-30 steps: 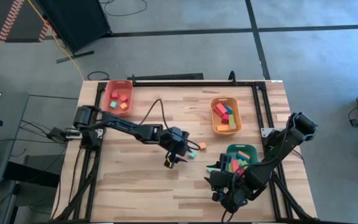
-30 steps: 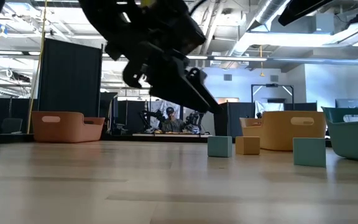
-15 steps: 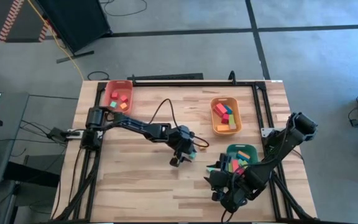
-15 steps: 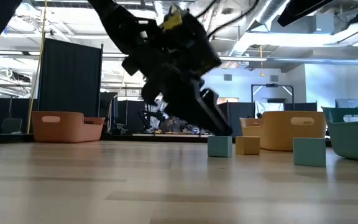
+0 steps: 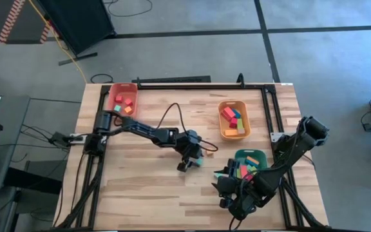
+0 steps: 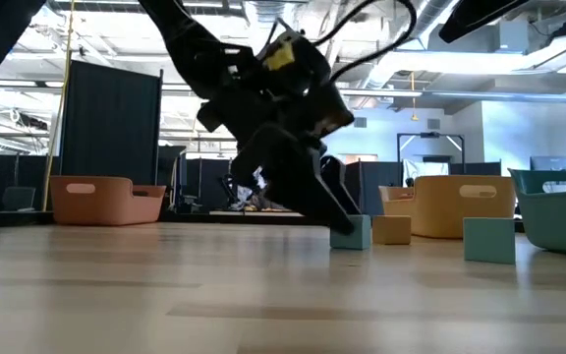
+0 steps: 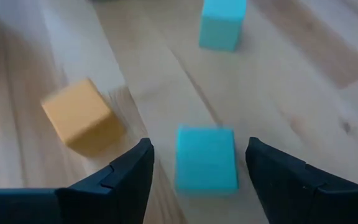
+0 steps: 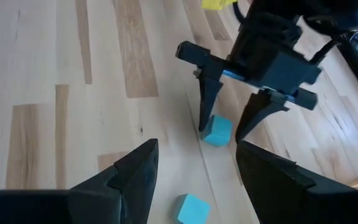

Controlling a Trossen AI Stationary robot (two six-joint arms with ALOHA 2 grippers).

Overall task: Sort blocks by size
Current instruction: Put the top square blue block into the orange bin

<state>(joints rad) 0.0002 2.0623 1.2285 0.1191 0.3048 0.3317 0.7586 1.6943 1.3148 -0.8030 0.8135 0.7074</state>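
Teal cube (image 5: 198, 161) lies mid-worktop (image 5: 140, 187) from above under the left gripper (image 5: 190, 162), low down it stands between spread jaws, and the left wrist shows them straddling it ungrasped, so closing comes next; right gripper (image 8: 194, 174) waits, released.

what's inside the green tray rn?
The green tray holds long bars: pink, green, orange. The right arm overhangs its near corner, so anything beneath cannot be seen.

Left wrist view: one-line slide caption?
Left gripper, fingers open, straddles a teal cube; orange cube and second teal cube lie beyond.
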